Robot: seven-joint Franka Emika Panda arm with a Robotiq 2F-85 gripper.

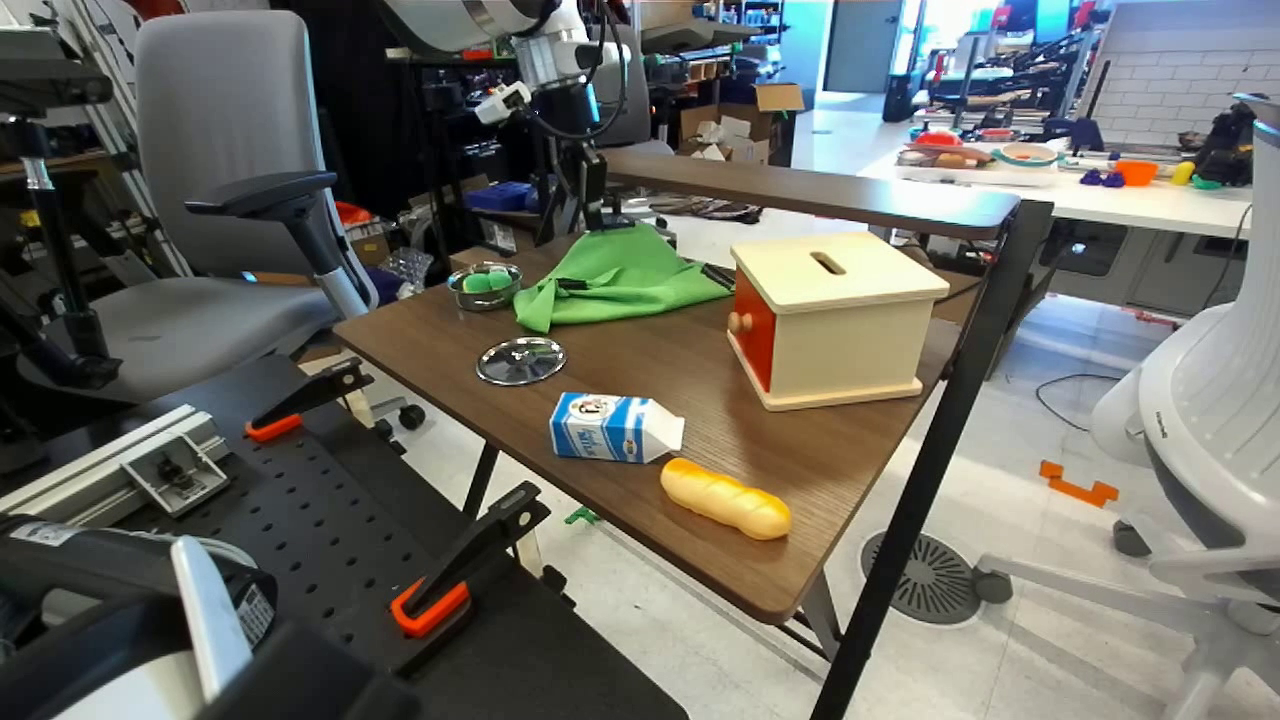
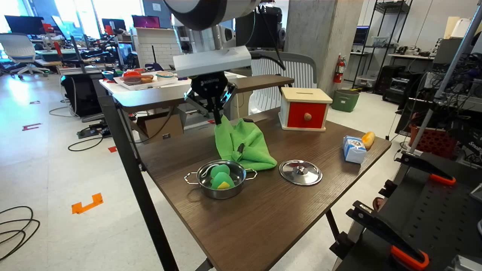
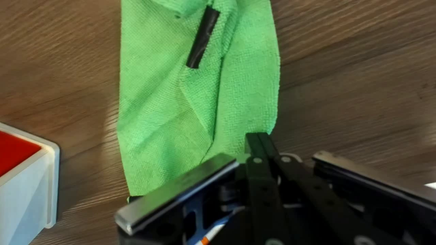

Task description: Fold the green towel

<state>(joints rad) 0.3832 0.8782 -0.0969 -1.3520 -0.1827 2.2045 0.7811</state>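
Brown table (image 2: 256, 218) is under the whole set. Arm (image 1: 545, 60) hangs over one end of the green towel (image 2: 250, 141), wrist pointing down. Towel is on the tabletop: wrinkled, part of it overlapping itself in a loose crease, middle gathered. Wooden box (image 1: 850, 340) stands upright near the towel, red front (image 2: 295, 111) visible in both exterior views; a corner of it also shows in the wrist view, apart from the cloth.

Gripper (image 3: 258, 136) is at the towel's edge, pressed together, pinching cloth there. Towel tents up to it in both exterior views. How much cloth is in the grip: can't tell.

Steel pot (image 2: 222, 192) is just beside the towel, on the side away from the box. Pot touching cloth or not: can't tell. Pot lid (image 2: 301, 173) also just beside the towel, lying flat, knob (image 2: 301, 169) up. Blue-and-white carton (image 1: 600, 428) lies on its side, well apart from the towel, out past the lid. Bread roll (image 1: 725, 498) is past the carton, farthest from the towel of anything on the tabletop.

Green pieces (image 2: 221, 180) sit in the pot by the towel, yellow bit (image 2: 223, 185) on one. Black strips (image 3: 203, 37) on the towel: one at the gather, another near an edge.
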